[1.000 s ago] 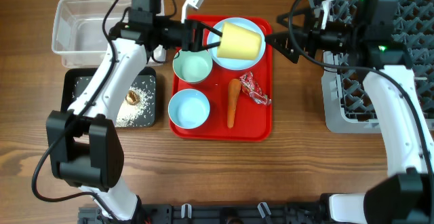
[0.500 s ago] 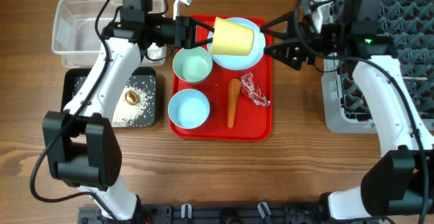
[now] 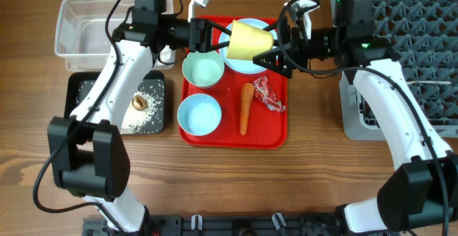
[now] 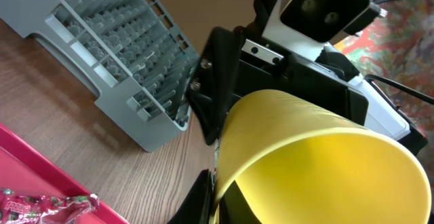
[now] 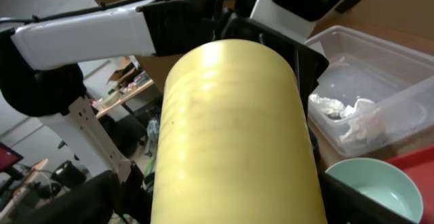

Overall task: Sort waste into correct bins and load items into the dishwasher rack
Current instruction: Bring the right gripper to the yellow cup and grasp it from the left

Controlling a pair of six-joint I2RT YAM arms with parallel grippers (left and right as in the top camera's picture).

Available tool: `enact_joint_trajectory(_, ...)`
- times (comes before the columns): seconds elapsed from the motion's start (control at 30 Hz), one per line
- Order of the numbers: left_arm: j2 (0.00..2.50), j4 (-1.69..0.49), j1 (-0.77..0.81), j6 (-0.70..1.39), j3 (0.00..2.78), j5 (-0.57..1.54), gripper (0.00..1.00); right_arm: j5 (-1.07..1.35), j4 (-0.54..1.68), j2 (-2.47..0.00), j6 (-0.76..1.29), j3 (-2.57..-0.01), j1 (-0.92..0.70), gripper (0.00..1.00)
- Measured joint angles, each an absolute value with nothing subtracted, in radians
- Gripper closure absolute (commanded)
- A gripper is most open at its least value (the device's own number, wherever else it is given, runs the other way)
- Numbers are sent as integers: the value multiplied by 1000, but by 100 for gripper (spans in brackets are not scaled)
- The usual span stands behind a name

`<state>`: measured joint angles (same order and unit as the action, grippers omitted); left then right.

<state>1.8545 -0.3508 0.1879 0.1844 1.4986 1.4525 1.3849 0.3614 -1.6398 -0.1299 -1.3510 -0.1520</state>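
Right pincer (image 3: 273, 48) nearer yellow cup (image 3: 250, 41)

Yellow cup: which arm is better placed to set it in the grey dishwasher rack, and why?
Right. The grey lattice rack lies on its side, and the right fingers flank the small yellow cup the left fingers hold.

Our left arm (image 3: 118, 71) stretches rightward, elbow bent. Its left end effector (image 3: 223, 38) is pinched on the rim of the small yellow cup (image 3: 252, 41), which is held on its side. Our right arm (image 3: 386, 100) reaches leftward to meet it. The right end effector (image 3: 275, 48) has its fingers spread either side of the cup's base.
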Motion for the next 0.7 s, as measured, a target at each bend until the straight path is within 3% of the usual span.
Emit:
enact_joint_trajectory(0.5,1855,-350,195,184,1499,1442,96,1362,297,-1647,-41,-1351,-154,35)
enact_joint_trajectory(0.53,1855,-350,195,181,1499,1438,93,1360,297,-1648,-40,-1351,-154,36)
enact_joint_trajectory(0.63,1855,-349,195,175,1499,1423,73,1360,297,-1652,-38,-1351,-154,38)
enact_joint_trajectory(0.7,1855,-348,196,172,1499,1408,71,1361,297,-1652,-38,-1351,-155,38)
